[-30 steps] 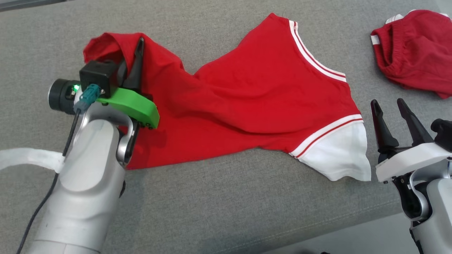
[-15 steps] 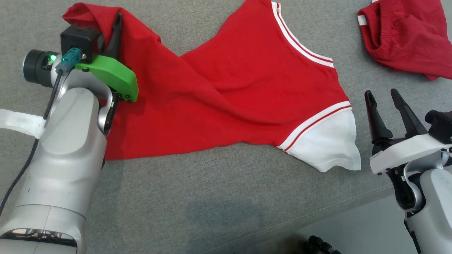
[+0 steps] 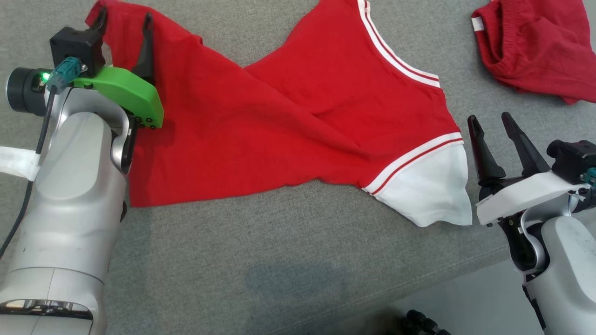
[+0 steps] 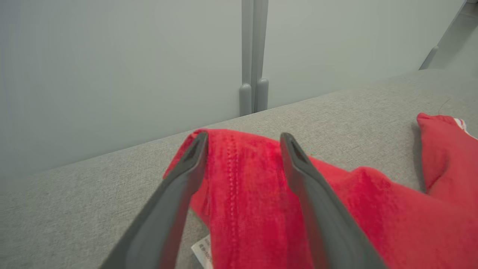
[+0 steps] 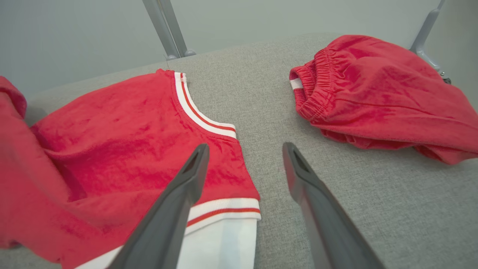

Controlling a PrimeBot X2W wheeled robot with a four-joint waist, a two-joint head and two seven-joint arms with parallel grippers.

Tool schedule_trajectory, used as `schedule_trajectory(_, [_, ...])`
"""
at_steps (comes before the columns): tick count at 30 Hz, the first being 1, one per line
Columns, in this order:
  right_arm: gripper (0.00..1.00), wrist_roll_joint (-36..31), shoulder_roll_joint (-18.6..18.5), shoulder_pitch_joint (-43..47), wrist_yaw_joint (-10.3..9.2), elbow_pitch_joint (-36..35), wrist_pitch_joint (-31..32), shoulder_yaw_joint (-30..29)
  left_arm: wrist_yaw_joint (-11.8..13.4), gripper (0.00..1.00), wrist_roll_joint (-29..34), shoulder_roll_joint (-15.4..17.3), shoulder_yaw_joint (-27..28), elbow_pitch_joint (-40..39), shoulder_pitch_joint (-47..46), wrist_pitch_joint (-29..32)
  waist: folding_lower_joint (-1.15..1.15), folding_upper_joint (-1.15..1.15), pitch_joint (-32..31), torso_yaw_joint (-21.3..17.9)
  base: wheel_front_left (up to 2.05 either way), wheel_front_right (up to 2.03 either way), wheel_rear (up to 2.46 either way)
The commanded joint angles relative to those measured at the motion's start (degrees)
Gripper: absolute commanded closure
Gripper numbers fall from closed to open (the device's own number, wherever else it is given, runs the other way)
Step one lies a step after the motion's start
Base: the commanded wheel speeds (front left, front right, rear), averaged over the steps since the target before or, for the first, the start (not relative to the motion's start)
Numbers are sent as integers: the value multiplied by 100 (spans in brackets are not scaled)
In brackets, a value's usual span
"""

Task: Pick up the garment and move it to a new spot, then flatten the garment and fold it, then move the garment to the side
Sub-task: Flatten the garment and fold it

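A: Grey upholstery (image 3: pixel 279 260) everywhere. How's the left tool (image 3: pixel 125 14)?
B: Spread, straddling the far-left corner of the garment (image 3: pixel 288 116), cloth between its fingers.
A: And the right tool (image 3: pixel 490 117)?
B: Spread too, empty, just right of the white sleeve (image 3: pixel 433 190). Garment lies twisted across the middle; red shorts (image 3: pixel 535 42) far right.

You're working in bright, even, diffuse light. Shadows are soft: a faint patch on the grey cloth surface (image 3: pixel 288 279) low in the head view, and a darker strip on the garment (image 3: pixel 279 116) beside the left arm (image 3: pixel 79 186). The head view is sharp. In the wrist views, the left tool (image 4: pixel 244 136) blurs toward the bottom edge and the wall posts (image 5: pixel 164 26) lean.
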Motion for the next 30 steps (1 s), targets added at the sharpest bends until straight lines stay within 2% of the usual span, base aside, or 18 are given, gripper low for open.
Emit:
schedule_trajectory(1, [0,18,-8,-56,0,33,-54,13,-39,0,39,21,48,18,15,-19,-1,0,-31,28,0,0,0])
schedule_trajectory(7, [0,-17,-59,-36,0,112,-108,-15,-143,0,-68,-8,92,171,140,-18,-1,0,-250,173,0,0,0])
schedule_trajectory(12, [0,-129,-54,56,0,101,-186,-137,-191,0,-231,-20,253,-81,386,-12,-1,0,-502,305,0,0,0])
schedule_trajectory(18, [0,-381,30,266,0,45,-315,-473,-156,0,-446,-45,687,-828,1094,-12,-1,0,-909,468,0,0,0])
schedule_trajectory(30, [0,-1108,400,886,0,-454,-435,-828,138,0,-565,-334,1480,-2693,3261,-11,-1,0,-1583,691,0,0,0])
